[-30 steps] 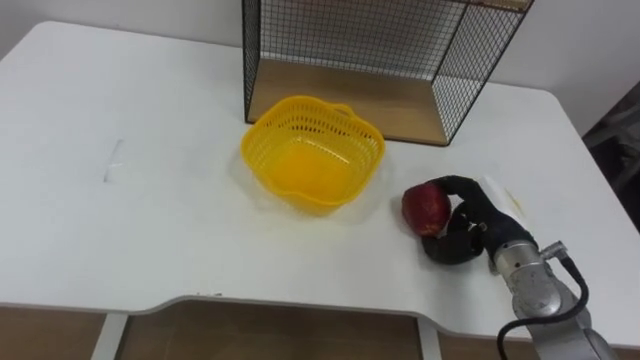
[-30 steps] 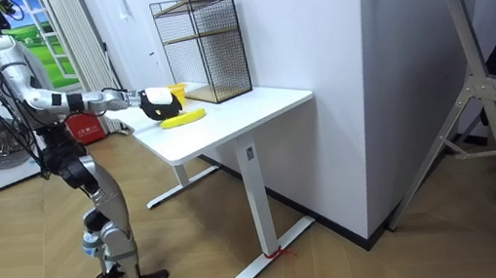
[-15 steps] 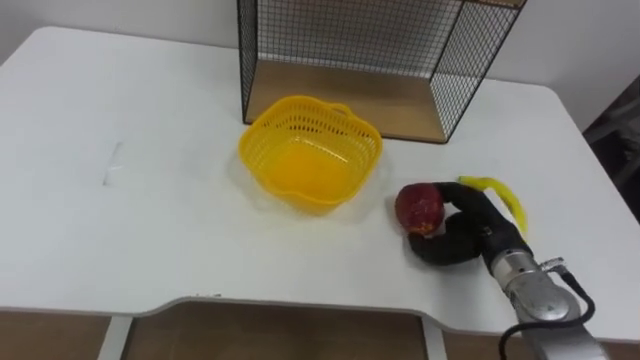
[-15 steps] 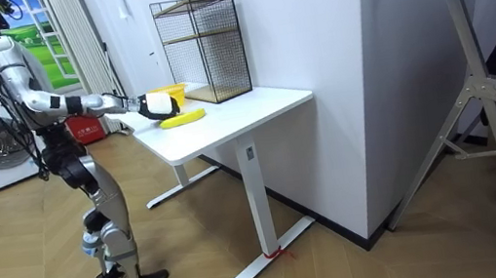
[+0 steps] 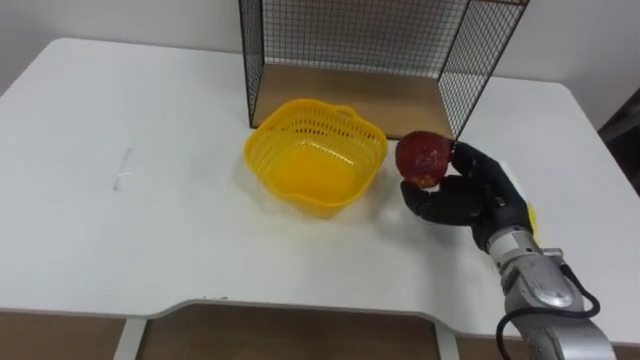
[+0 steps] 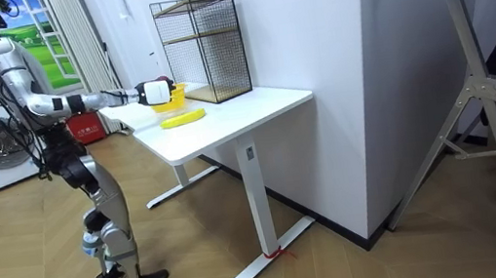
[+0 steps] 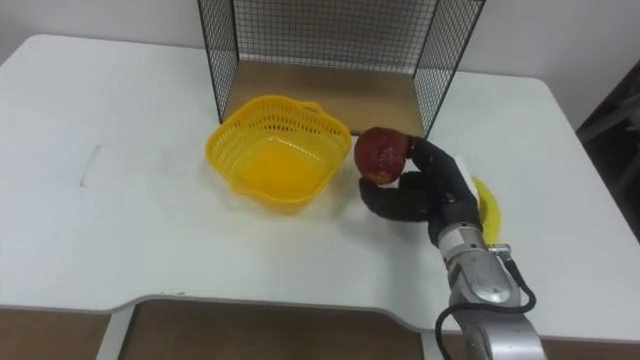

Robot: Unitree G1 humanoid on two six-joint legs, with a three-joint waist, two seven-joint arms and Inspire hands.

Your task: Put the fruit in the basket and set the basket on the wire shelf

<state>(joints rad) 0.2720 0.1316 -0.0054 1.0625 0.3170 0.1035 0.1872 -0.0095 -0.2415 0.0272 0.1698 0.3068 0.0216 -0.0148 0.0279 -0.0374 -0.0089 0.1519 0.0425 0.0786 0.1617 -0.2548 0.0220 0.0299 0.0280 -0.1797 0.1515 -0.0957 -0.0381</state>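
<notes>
Right hand [image 5: 470, 196] grips the apple [image 5: 422, 158] beside the basket [image 5: 268, 160] — right eye view shows a banana [image 7: 488, 208] behind it.

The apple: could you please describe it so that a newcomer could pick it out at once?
On the white table, in front of the wire shelf, sits a yellow basket. Just right of it, the robot's right hand holds the apple. It is round and red, unlike the long yellow banana beside the hand.
</notes>
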